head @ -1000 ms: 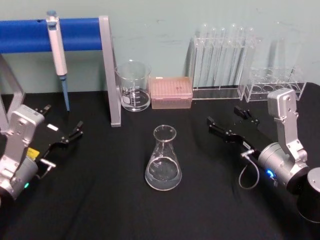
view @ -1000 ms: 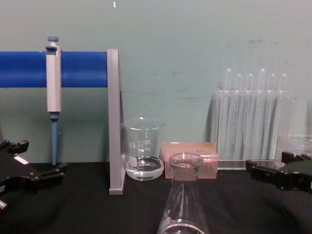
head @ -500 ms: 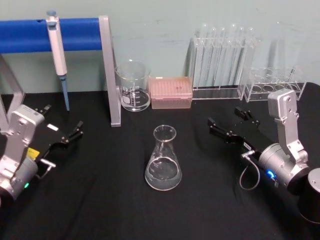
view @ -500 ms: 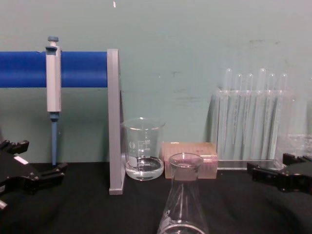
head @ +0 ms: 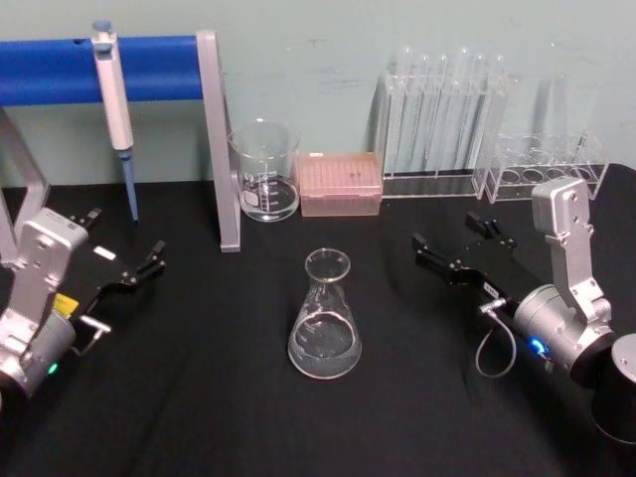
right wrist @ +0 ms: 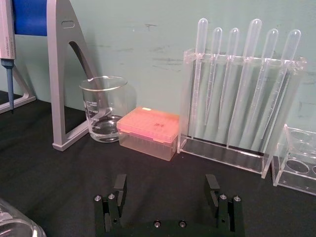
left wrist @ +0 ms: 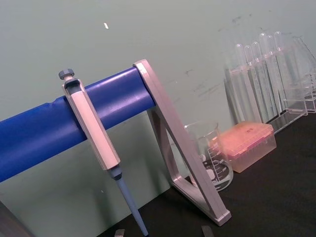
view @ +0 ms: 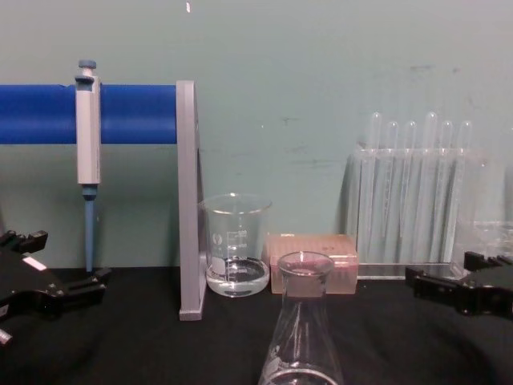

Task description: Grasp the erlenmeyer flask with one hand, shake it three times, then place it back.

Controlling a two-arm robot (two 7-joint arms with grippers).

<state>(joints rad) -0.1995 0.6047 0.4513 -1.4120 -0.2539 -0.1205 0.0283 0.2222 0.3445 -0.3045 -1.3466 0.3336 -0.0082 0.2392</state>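
Observation:
The erlenmeyer flask (head: pixel 325 318) stands upright on the black table (head: pixel 199 397), mid-front, with a little clear liquid in it. Its neck rises at the bottom of the chest view (view: pixel 301 337), and its edge shows in the right wrist view (right wrist: pixel 14 225). My right gripper (head: pixel 445 231) is open, low over the table to the flask's right and apart from it; its fingers (right wrist: pixel 120 183) spread wide with nothing between them. On the far left my left gripper (head: pixel 127 237) is open too, well away from the flask, and it also appears in the chest view (view: pixel 62 261).
At the back stand a glass beaker (head: pixel 265 171), a pink tip box (head: pixel 340 183), a rack of test tubes (head: pixel 447 114) and a second clear rack (head: pixel 552 164). A pipette (head: pixel 114 94) hangs on a blue bar (head: pixel 50 68) with a grey post (head: pixel 219 139).

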